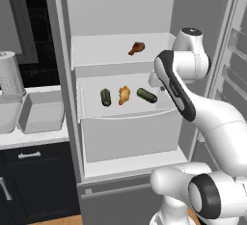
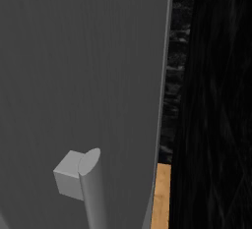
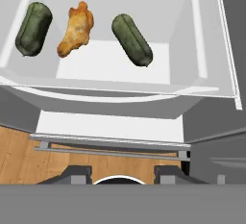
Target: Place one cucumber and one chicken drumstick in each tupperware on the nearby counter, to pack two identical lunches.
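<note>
Hand view looks down on the fridge drawer (image 3: pixel 202 35), where two cucumbers (image 3: pixel 33 28) (image 3: pixel 132 39) flank a drumstick (image 3: pixel 76 30), while the gripper (image 3: pixel 122 174), fingers spread and empty, hangs near its front rim; left, two tubs (image 1: pixel 42 112) sit on the counter (image 1: pixel 34 139).

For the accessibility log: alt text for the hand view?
Looking down into an open fridge drawer holding two cucumbers with a chicken drumstick between them. The gripper hangs open, empty, above wood floor in front of the fridge.
</note>
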